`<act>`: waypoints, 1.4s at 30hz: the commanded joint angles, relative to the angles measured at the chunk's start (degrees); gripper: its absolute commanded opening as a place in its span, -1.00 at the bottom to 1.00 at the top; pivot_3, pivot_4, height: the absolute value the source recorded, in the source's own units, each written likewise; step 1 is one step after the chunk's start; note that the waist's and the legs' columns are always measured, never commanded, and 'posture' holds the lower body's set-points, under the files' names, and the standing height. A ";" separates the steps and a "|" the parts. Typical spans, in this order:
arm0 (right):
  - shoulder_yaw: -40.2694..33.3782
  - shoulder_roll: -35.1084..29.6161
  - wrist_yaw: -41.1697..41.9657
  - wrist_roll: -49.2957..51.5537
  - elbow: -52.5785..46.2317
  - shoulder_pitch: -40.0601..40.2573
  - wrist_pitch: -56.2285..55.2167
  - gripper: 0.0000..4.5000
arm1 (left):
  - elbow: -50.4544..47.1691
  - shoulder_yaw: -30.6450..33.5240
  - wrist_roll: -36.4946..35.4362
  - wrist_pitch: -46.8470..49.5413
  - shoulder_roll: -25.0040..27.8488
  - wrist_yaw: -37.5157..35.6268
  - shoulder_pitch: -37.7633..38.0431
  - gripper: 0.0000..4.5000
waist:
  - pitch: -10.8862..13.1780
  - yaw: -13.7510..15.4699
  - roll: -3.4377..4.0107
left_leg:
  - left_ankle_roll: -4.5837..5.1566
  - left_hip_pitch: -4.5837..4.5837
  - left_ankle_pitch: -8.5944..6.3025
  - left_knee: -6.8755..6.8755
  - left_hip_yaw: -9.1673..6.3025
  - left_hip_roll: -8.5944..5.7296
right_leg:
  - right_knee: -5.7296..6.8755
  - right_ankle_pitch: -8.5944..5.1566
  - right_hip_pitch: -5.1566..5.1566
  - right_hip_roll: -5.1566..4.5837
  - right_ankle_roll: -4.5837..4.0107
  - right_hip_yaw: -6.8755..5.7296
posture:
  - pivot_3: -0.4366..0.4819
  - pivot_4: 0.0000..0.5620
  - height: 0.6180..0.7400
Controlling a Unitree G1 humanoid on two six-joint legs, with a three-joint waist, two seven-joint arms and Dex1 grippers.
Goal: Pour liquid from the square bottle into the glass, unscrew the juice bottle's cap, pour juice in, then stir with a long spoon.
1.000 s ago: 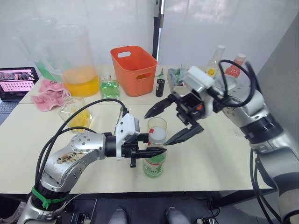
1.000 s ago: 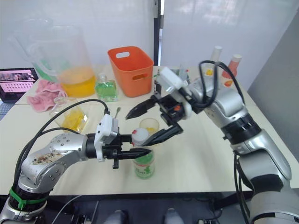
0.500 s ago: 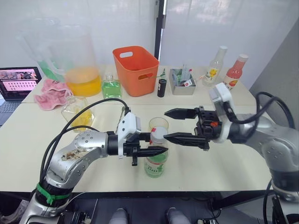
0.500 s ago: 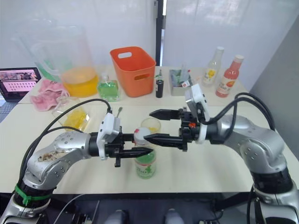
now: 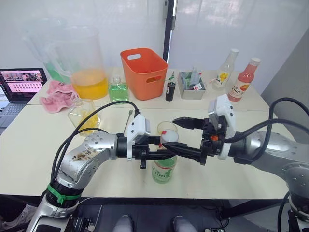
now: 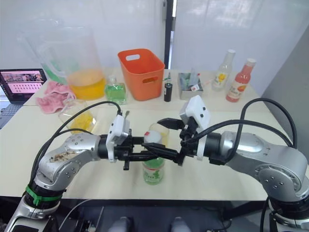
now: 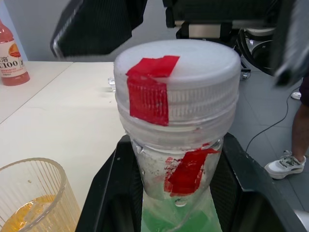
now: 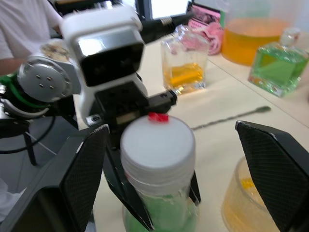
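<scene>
My left claw (image 5: 164,149) grips the neck of the tall clear green-labelled juice bottle (image 5: 164,166) standing on the table (image 5: 231,169); my right claw (image 5: 181,137) spreads wide around its white screw cap (image 7: 177,77), not touching. The small ribbed clear glass (image 6: 158,131) stands just behind.

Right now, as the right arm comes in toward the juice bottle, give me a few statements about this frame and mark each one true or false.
1. The left gripper grips the juice bottle below its cap. True.
2. The cap is off. False: it sits on the neck.
3. The right gripper is shut on the cap. False: its fingers stand open around it.
4. The glass holds yellow liquid. True.
5. The long spoon stands in the glass. False: it lies on the table.
</scene>
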 commanded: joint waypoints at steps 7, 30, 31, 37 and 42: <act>-0.58 -0.73 -4.74 3.37 -2.26 0.45 1.78 0.45 | 1.07 -1.89 1.15 0.49 -0.60 -0.47 -0.25 -0.37 | 0.00 0.17 0.00 | 0.00 0.00 0.00 -0.01 0.00 0.01 | -0.01 0.00 0.00 0.00 0.00 0.00 | -0.05 -0.47 1.00; 0.04 -1.40 3.27 -0.86 -4.88 7.45 -4.03 0.62 | 0.27 -1.51 1.22 0.66 -0.17 0.22 0.14 -0.37 | -0.05 0.46 -0.06 | 0.01 -0.02 0.00 -0.04 0.01 0.02 | -0.04 0.00 -0.03 0.01 0.00 0.01 | -0.05 -0.47 1.00; 0.06 -1.14 3.48 -1.17 -4.89 7.44 -4.27 0.62 | 0.26 -1.50 1.21 0.67 -0.19 0.23 0.14 -0.37 | -0.05 0.48 -0.06 | 0.01 -0.02 0.00 -0.04 0.01 0.02 | -0.04 0.00 -0.04 0.01 0.00 0.00 | -0.05 -0.47 1.00; -0.32 -0.26 2.45 -1.19 -5.29 5.22 -4.78 0.62 | -0.02 -1.43 1.16 0.65 -0.14 0.31 0.43 -0.37 | -0.05 0.47 -0.06 | 0.00 -0.02 0.00 -0.04 0.01 0.02 | -0.05 0.00 -0.04 0.01 0.00 0.00 | -0.05 -0.47 1.00; -0.89 -0.50 1.91 -0.52 -3.78 2.05 -4.43 0.62 | -0.03 -1.40 1.16 0.66 -0.22 0.40 0.46 -0.37 | -0.05 0.47 -0.06 | 0.00 -0.03 0.00 -0.05 0.01 0.02 | -0.07 0.00 -0.04 0.01 0.00 0.01 | -0.05 -0.47 1.00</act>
